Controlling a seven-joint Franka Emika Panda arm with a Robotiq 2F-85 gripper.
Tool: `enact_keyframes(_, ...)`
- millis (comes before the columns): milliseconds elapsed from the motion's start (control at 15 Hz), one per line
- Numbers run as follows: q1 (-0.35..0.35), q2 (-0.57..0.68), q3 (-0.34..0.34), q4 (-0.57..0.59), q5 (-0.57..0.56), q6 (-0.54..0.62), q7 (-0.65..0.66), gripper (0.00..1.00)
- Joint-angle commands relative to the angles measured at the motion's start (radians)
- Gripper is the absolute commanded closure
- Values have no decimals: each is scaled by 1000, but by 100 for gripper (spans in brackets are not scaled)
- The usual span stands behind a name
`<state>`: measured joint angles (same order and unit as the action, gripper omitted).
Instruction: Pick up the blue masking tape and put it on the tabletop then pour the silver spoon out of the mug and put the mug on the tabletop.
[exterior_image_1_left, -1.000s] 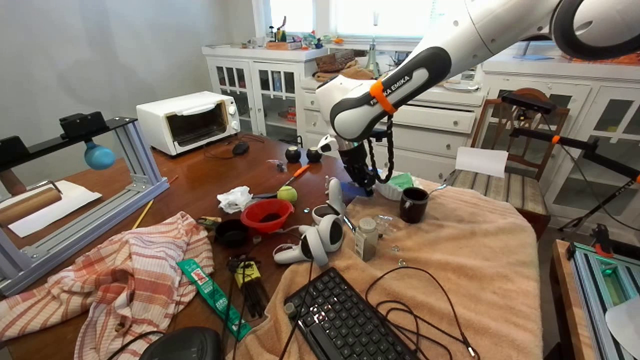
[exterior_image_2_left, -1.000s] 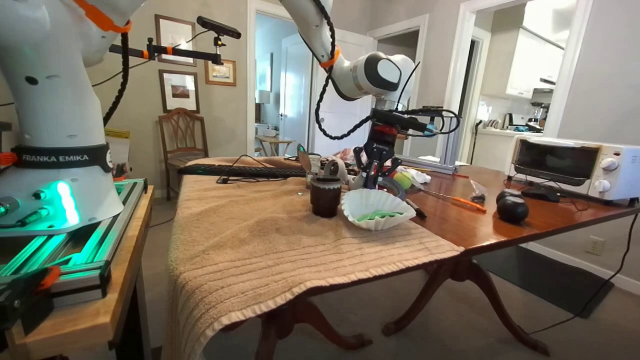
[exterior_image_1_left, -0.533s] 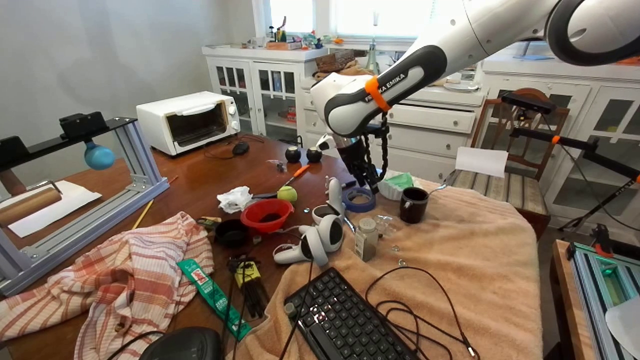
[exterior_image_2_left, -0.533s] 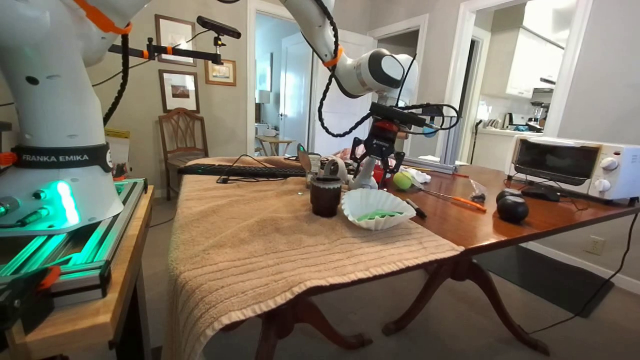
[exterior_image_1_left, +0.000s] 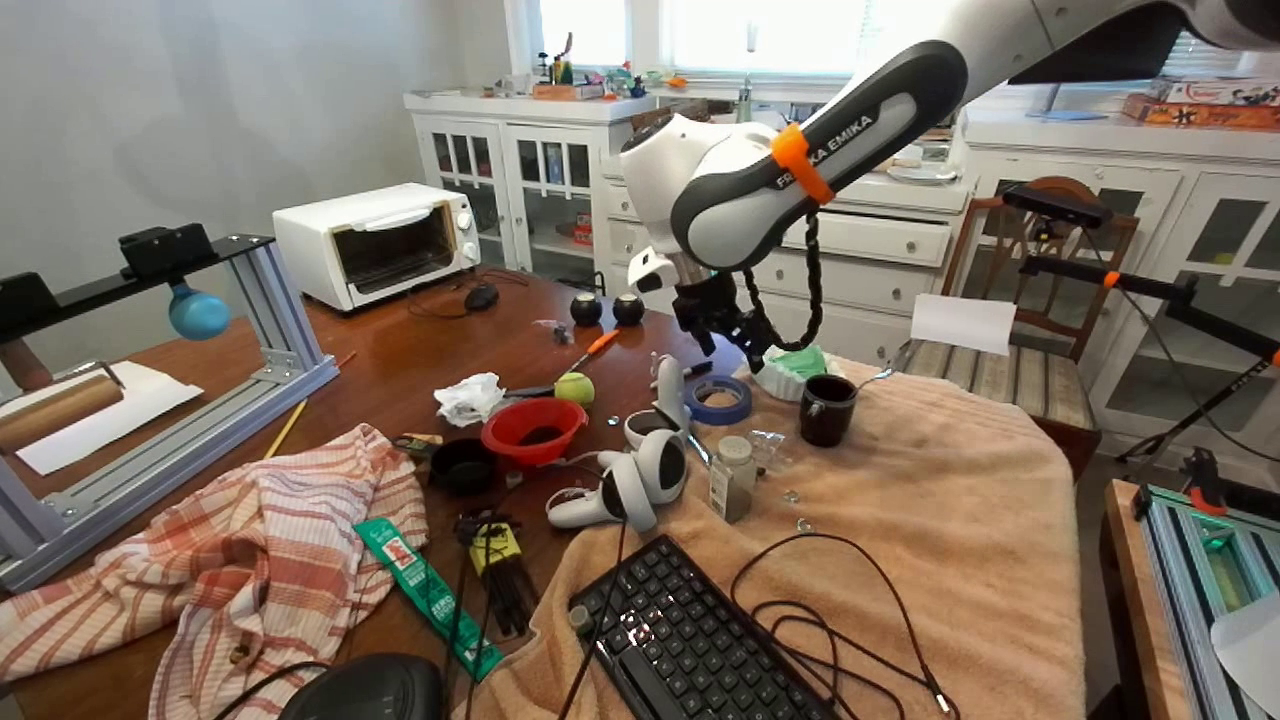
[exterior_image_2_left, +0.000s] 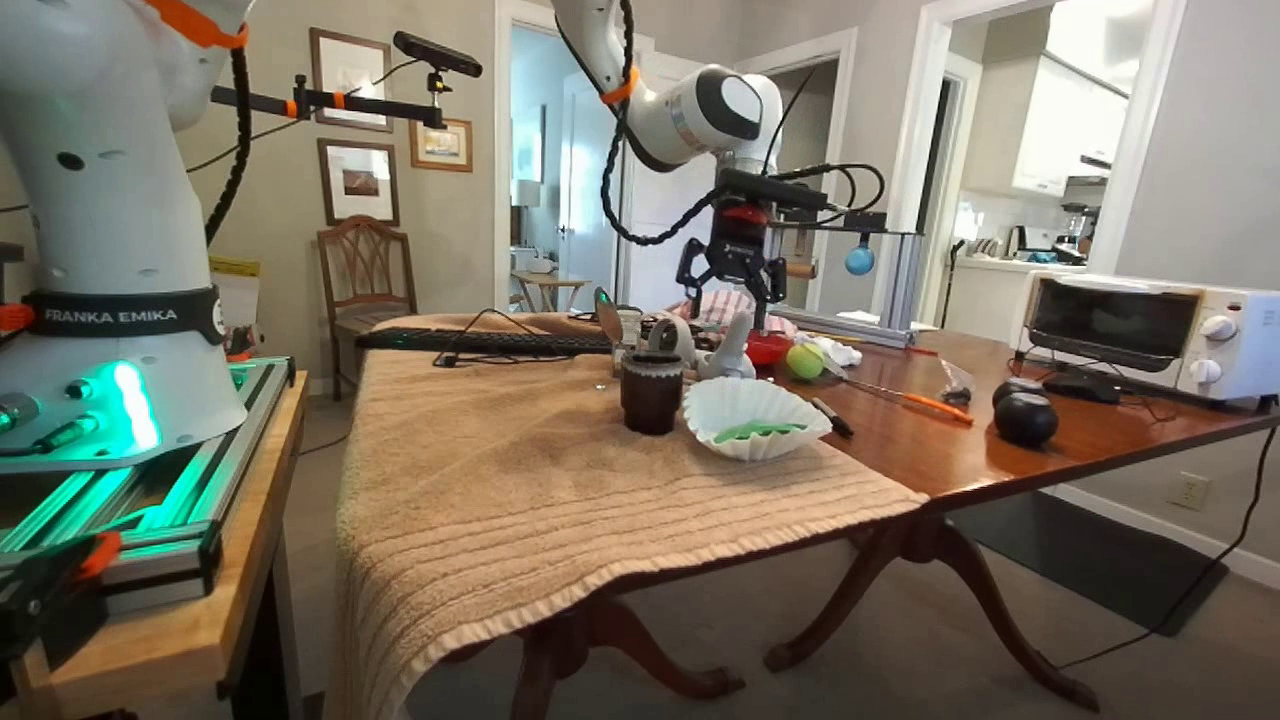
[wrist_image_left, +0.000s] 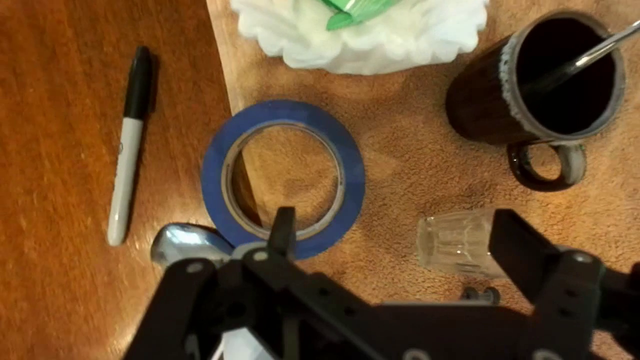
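1. At the far left of the wrist view, a marker (wrist_image_left: 129, 150) is laid on the bare wood of the tabletop (wrist_image_left: 55, 200).
2. Next, a rounded metal end (wrist_image_left: 187, 242) is shown; its remainder is hidden.
3. The blue masking tape (wrist_image_left: 354, 175) is laid flat across the edge of the cloth (wrist_image_left: 395, 130), partly over wood. Its placing is judged to be done.
4. A fluted white paper filter (wrist_image_left: 365, 50) is set on the cloth, near the tape, toward the top of the view.
5. The gripper (wrist_image_left: 396, 230) is held above the table, its fingers parted wide and nothing gripped. The near rim of the tape is overlapped by one finger in the wrist view, but in an exterior view the fingertips (exterior_image_1_left: 708, 346) are seen clear above it.
6. A clear cup-like piece (wrist_image_left: 450, 242) is seen on the cloth, through the gap between the fingers.
7. The mug (wrist_image_left: 495, 110) is stood upright on the cloth, rightward of the gripper and farther up the view, its handle (wrist_image_left: 577, 165) turned back toward the right-hand finger. On this the coming move is judged to turn: a shift rightward and up the view, then a descent kept off the handle.
8. The silver spoon (wrist_image_left: 595, 54) is leaned in the mug, its long axis slanted away from the gripper; the pour is not yet made.
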<state>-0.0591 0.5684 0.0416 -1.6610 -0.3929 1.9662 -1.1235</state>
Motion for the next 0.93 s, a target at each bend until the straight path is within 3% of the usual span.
enact_keyframes(0,-7,-149,23,-236,-33,163,-115,0)
enact_keyframes(400,-2,-220,11,-462,-95,431,-302,0)
enact_keyframes(600,10,-246,-4,-545,-127,508,-312,0)
enact_keyframes(867,33,-307,-15,-615,-144,522,-253,0)
